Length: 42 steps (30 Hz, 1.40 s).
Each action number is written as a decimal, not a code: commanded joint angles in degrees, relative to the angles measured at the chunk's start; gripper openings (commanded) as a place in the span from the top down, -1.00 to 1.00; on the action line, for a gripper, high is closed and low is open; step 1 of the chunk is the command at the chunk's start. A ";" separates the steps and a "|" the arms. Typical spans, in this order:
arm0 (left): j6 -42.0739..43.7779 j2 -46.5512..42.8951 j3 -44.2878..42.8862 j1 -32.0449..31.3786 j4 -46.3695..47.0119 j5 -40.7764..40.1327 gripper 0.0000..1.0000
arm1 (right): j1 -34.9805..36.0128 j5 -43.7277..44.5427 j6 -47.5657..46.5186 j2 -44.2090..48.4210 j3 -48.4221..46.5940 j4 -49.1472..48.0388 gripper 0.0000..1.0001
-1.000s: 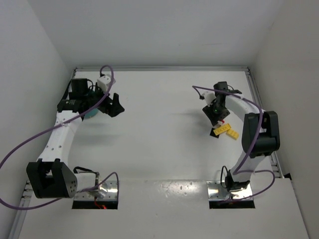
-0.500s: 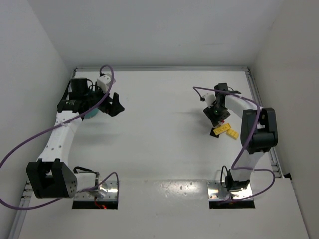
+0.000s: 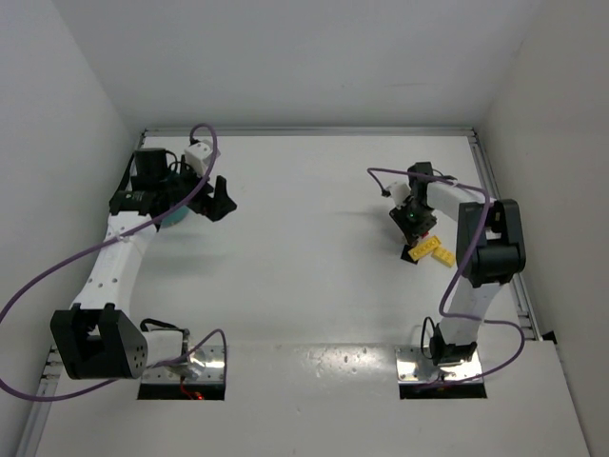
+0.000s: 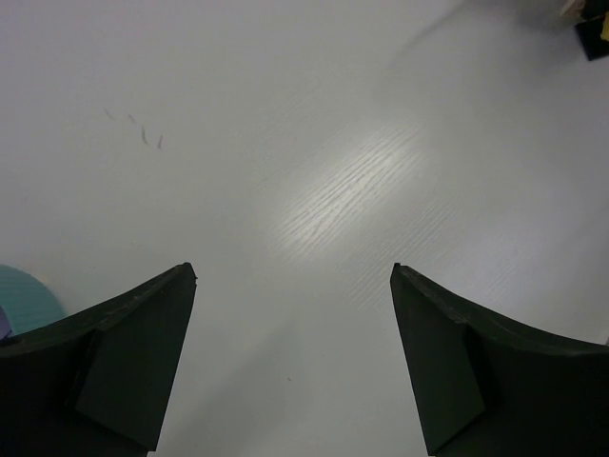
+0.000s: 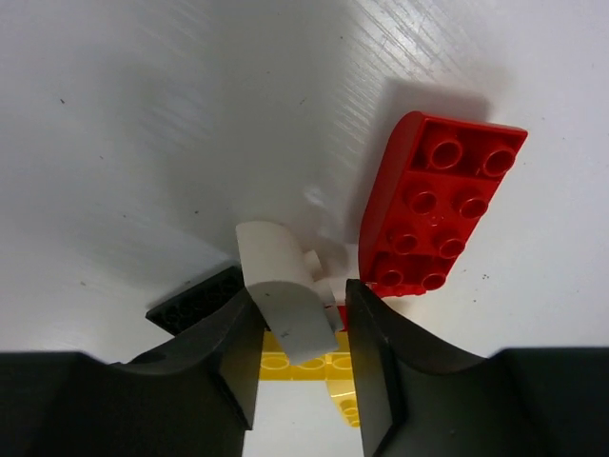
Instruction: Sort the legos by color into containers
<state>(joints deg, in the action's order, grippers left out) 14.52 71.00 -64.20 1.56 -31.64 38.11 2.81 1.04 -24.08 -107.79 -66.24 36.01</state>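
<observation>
In the right wrist view my right gripper has its fingers closed around a whitish tan lego that sits tilted between them. A red lego lies just to its right, a yellow lego underneath and a black piece to the left. From above, the right gripper sits over this small pile, with the yellow lego showing beside it. My left gripper is open at the far left, next to the teal bowl. Nothing lies between its fingers, and the bowl's rim shows at the left edge.
White walls close in the table on the left, back and right. Purple cables loop off both arms. Faint scuff marks show on the tabletop ahead of the left gripper.
The right gripper's jaws have narrowed onto the tan lego, and the right arm has shifted slightly towards the pile. The left arm has not moved.
</observation>
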 commanded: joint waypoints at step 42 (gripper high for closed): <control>16.56 -3.50 9.54 -15.01 8.01 29.98 -0.76 | 21.62 -76.10 -7.39 -9.99 -33.96 44.50 0.46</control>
<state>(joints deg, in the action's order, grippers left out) 19.22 66.92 -52.62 -12.36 -19.33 59.81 22.76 -73.23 -26.35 -120.44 -101.34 75.48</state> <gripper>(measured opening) 0.883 0.285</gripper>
